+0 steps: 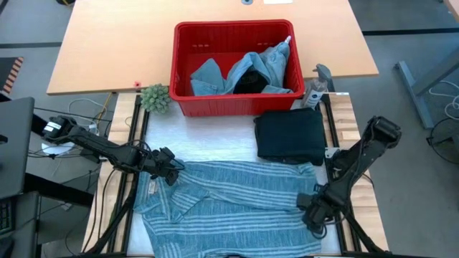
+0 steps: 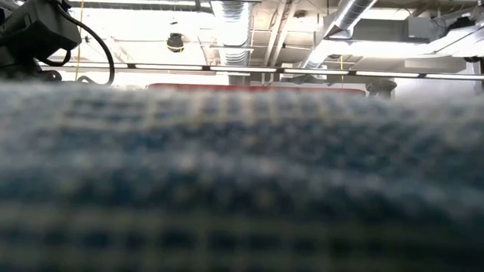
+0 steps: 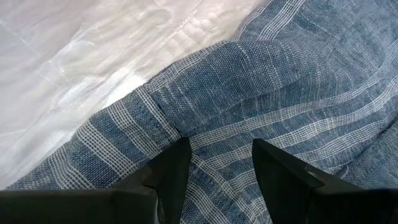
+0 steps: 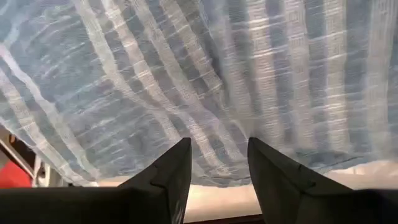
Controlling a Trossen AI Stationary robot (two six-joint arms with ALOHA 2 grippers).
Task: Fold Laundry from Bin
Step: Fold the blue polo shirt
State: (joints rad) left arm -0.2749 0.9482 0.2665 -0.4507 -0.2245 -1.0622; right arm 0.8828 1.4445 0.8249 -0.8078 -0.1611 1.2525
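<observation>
A blue-grey striped cloth lies spread on the near part of the table and fills the low view. My left gripper stands open at the cloth's far left corner. My right gripper is open just above the cloth's right edge. Whether it touches the cloth I cannot tell. The red bin stands at the far middle, with light blue denim and a black garment inside. A folded black garment lies flat in front of the bin, to the right. My left gripper has its two fingertips down on the striped cloth near its far left corner, slanting down from the table's left. The cloth lies on the table and shows flat in the gap between them. A raised fold runs up to one finger. Whether any cloth is pinched I cannot tell.
A small green plant stands left of the bin's near corner. A wooden tabletop extends behind and beside the bin. White table cover lies bare between the bin and the striped cloth. Cables run at the left.
</observation>
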